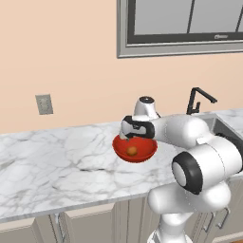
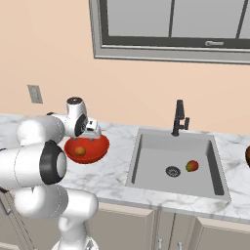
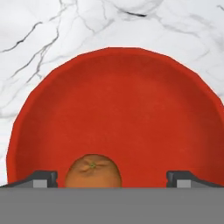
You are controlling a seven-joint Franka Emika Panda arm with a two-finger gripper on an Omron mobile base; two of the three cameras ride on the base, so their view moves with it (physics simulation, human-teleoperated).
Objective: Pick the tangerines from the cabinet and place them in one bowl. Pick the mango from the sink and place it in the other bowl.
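Note:
One tangerine (image 1: 132, 151) (image 2: 80, 151) (image 3: 92, 170) lies in the red bowl (image 1: 144, 154) (image 2: 99, 148) (image 3: 118, 100) on the marble counter. My gripper (image 1: 127, 138) (image 2: 91, 138) (image 3: 111, 180) hangs just above the bowl, open, with the fruit lying loose below the gap between its fingertips. Over in the sink (image 2: 156, 161) the mango (image 2: 192, 166) rests beside the drain. A sliver of the dark brown bowl (image 2: 247, 156) shows at the right edge. The cabinet is in view below the counter.
A black faucet (image 1: 197, 99) (image 2: 179, 118) stands behind the sink. A window (image 2: 171, 29) is set in the wall above, and a wall outlet (image 1: 44, 104) (image 2: 34, 93) sits to the left. Marble counter (image 1: 57, 161) stretches left of the bowl.

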